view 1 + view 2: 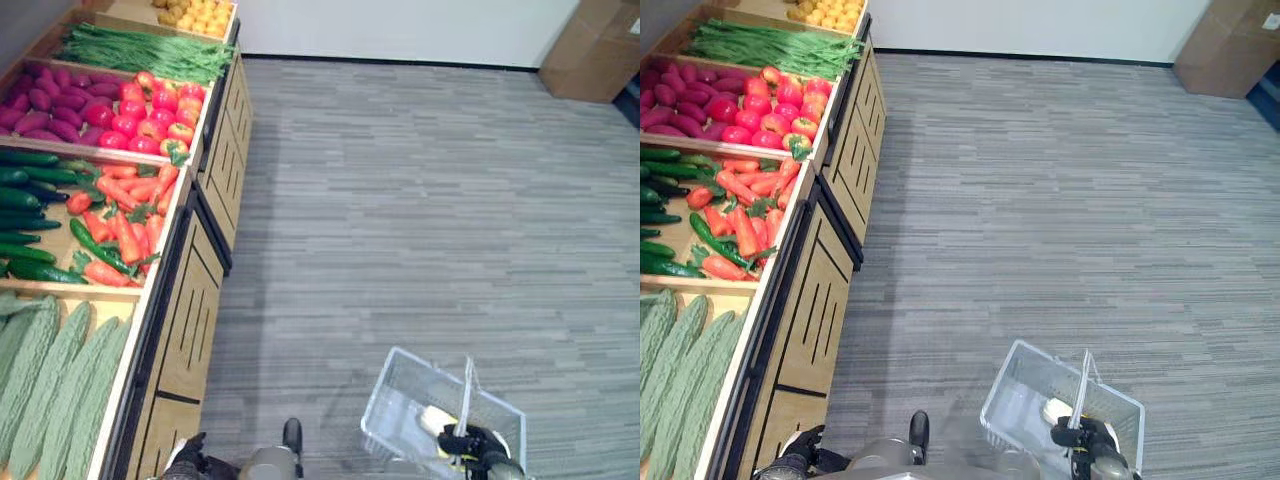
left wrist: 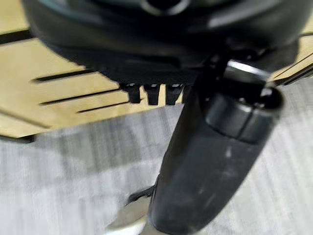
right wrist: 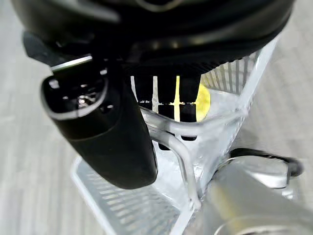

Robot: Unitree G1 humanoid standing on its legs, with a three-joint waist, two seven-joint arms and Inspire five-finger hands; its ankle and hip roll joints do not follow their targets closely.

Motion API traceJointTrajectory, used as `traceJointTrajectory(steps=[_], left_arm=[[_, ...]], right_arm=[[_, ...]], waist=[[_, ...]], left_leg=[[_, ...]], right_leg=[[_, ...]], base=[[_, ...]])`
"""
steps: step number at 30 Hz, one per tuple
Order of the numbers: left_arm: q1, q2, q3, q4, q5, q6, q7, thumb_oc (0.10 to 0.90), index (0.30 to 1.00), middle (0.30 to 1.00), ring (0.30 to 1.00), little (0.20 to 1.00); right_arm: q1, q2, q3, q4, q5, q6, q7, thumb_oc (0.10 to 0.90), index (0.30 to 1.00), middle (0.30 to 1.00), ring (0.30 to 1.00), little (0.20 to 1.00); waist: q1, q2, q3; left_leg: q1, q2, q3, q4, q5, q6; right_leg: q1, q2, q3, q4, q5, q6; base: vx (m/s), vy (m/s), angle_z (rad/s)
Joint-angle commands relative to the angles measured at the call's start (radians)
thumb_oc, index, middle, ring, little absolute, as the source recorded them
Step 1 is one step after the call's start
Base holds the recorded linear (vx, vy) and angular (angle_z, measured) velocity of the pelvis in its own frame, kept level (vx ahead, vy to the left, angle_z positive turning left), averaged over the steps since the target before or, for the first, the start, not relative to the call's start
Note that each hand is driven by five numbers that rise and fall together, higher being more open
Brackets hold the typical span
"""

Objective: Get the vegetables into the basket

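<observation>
The right hand (image 1: 462, 441) holds a clear basket (image 1: 395, 400) by its handle (image 1: 466, 385) over the grey floor (image 1: 420, 200).

From the head camera, the basket hangs well apart from the wooden stand (image 1: 190, 320), on the floor side, and something pale and yellow lies inside it. On the stand lie the vegetables: ridged green gourds (image 1: 55, 375) nearest, then cucumbers (image 1: 25, 215) and carrots (image 1: 125, 215), then red apples and tomatoes, purple sweet potatoes (image 1: 45, 100) and green beans (image 1: 140, 50). The left hand (image 1: 800, 445) is low beside the stand front. In the left wrist camera its fingers (image 2: 151, 93) are open and grasp nothing. In the right wrist camera the fingers (image 3: 166, 105) hook around the handle.
</observation>
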Motion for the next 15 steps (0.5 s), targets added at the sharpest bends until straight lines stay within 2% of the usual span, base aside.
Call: traceJointTrajectory(steps=[1, 2, 3, 4, 5, 6, 7, 9, 10, 11, 13, 15], left_arm=[[0.011, 0.018, 0.018, 0.010, -0.009, -0.003, 0.012, 0.900, 1.000, 1.000, 1.000, 1.000], [0.008, 0.016, 0.014, 0.012, -0.007, -0.004, 0.014, 0.900, 1.000, 1.000, 1.000, 1.000], [0.001, 0.012, 0.005, 0.019, 0.008, -0.004, 0.020, 0.900, 1.000, 1.000, 1.000, 1.000], [0.001, 0.012, 0.006, 0.019, 0.008, -0.004, 0.020, 0.900, 1.000, 1.000, 1.000, 1.000], [-0.005, 0.005, -0.001, 0.032, 0.024, -0.002, 0.026, 0.900, 1.000, 1.000, 1.000, 1.000], [-0.006, 0.004, -0.001, 0.033, 0.024, -0.003, 0.026, 0.900, 1.000, 1.000, 1.000, 1.000], [-0.009, 0.001, -0.004, 0.037, 0.032, -0.003, 0.026, 0.900, 1.000, 1.000, 1.000, 1.000], [-0.005, -0.007, -0.004, 0.044, 0.033, -0.003, 0.022, 0.900, 1.000, 1.000, 1.000, 1.000], [0.003, -0.010, -0.002, 0.041, 0.036, -0.002, 0.016, 0.900, 1.000, 1.000, 1.000, 1.000], [0.007, -0.014, 0.004, 0.053, 0.035, 0.001, 0.019, 0.900, 1.000, 1.000, 1.000, 1.000], [0.019, -0.023, 0.016, 0.068, 0.022, 0.004, 0.012, 0.900, 1.000, 1.000, 1.000, 1.000], [0.032, -0.031, 0.035, 0.077, 0.003, 0.009, 0.006, 0.900, 1.000, 1.000, 1.000, 1.000]], right_arm=[[-0.003, -0.061, 0.011, -0.033, 0.006, -0.045, -0.012, 0.400, 0.300, 0.300, 0.300, 0.300], [-0.004, -0.061, 0.010, -0.029, 0.009, -0.046, -0.015, 0.400, 0.300, 0.300, 0.300, 0.300], [-0.007, -0.056, 0.014, -0.028, 0.009, -0.046, -0.015, 0.400, 0.300, 0.300, 0.300, 0.300], [-0.007, -0.056, 0.014, -0.027, 0.009, -0.046, -0.015, 0.400, 0.300, 0.300, 0.300, 0.300], [-0.015, -0.053, 0.019, -0.023, 0.006, -0.045, -0.018, 0.400, 0.300, 0.300, 0.300, 0.300], [-0.015, -0.054, 0.019, -0.023, 0.006, -0.045, -0.018, 0.400, 0.300, 0.300, 0.300, 0.300], [-0.019, -0.053, 0.020, -0.021, 0.004, -0.043, -0.019, 0.400, 0.300, 0.300, 0.300, 0.300], [-0.016, -0.052, 0.020, -0.022, 0.004, -0.039, -0.016, 0.400, 0.300, 0.300, 0.300, 0.300], [-0.009, -0.049, 0.019, -0.024, 0.000, -0.037, -0.010, 0.400, 0.300, 0.300, 0.300, 0.300], [-0.008, -0.048, 0.020, -0.017, 0.000, -0.038, -0.011, 0.400, 0.300, 0.300, 0.300, 0.300], [-0.008, -0.055, 0.023, -0.001, -0.002, -0.036, -0.004, 0.400, 0.300, 0.300, 0.300, 0.300], [-0.004, -0.070, 0.022, 0.009, -0.006, -0.037, 0.000, 0.400, 0.300, 0.300, 0.300, 0.300]], waist=[[0.002, 0.003, 0.022], [-0.006, 0.003, 0.029], [-0.019, -0.005, 0.037], [-0.021, -0.003, 0.040], [-0.034, -0.017, 0.041], [-0.034, -0.013, 0.046], [-0.045, -0.022, 0.044], [-0.055, -0.027, 0.047], [-0.052, -0.031, 0.040], [-0.050, -0.036, 0.031], [-0.048, -0.034, 0.012], [-0.045, -0.026, 0.000]], left_leg=[[-0.045, 0.035, -0.031, 0.078, -0.007, -0.072], [-0.027, 0.035, -0.043, 0.075, -0.014, -0.076], [0.007, 0.035, -0.063, 0.066, -0.031, -0.086], [0.013, 0.036, -0.064, 0.065, -0.032, -0.087], [0.037, 0.041, -0.083, 0.060, -0.052, -0.105], [0.044, 0.046, -0.084, 0.060, -0.056, -0.106], [0.059, 0.049, -0.101, 0.063, -0.069, -0.117], [0.095, 0.066, -0.121, 0.073, -0.099, -0.133], [0.102, 0.074, -0.131, 0.082, -0.104, -0.144], [0.115, 0.085, -0.130, 0.084, -0.108, -0.150], [0.125, 0.109, -0.143, 0.103, -0.088, -0.167], [0.114, 0.132, -0.170, 0.162, -0.043, -0.192]], right_leg=[[0.027, 0.045, -0.025, -0.191, 0.228, 0.009], [0.012, 0.050, -0.029, -0.220, 0.213, 0.003], [-0.009, 0.046, -0.027, -0.325, 0.206, 0.007], [-0.002, 0.048, -0.030, -0.327, 0.205, 0.007], [-0.032, 0.036, 0.003, -0.467, 0.232, 0.026], [-0.022, 0.040, 0.000, -0.473, 0.233, 0.025], [-0.051, 0.028, 0.034, -0.526, 0.263, 0.039], [-0.049, 0.027, 0.069, -0.563, 0.296, 0.056], [-0.034, 0.034, 0.063, -0.564, 0.267, 0.053], [-0.023, 0.042, 0.057, -0.559, 0.263, 0.047], [-0.010, 0.074, 0.042, -0.544, 0.252, 0.031], [0.013, 0.103, 0.013, -0.533, 0.225, 0.007]], base=[[0.16, -0.016, 0.11], [0.33, -0.100, 0.38], [0.27, -0.111, 0.45], [0.37, -0.231, 0.51], [0.20, -0.145, 0.52], [0.32, -0.232, 0.45], [0.23, -0.149, 0.37], [0.32, -0.216, 0.48], [0.30, -0.243, 0.56], [0.29, -0.252, 0.49], [0.28, -0.242, 0.37], [0.27, -0.260, 0.12]])
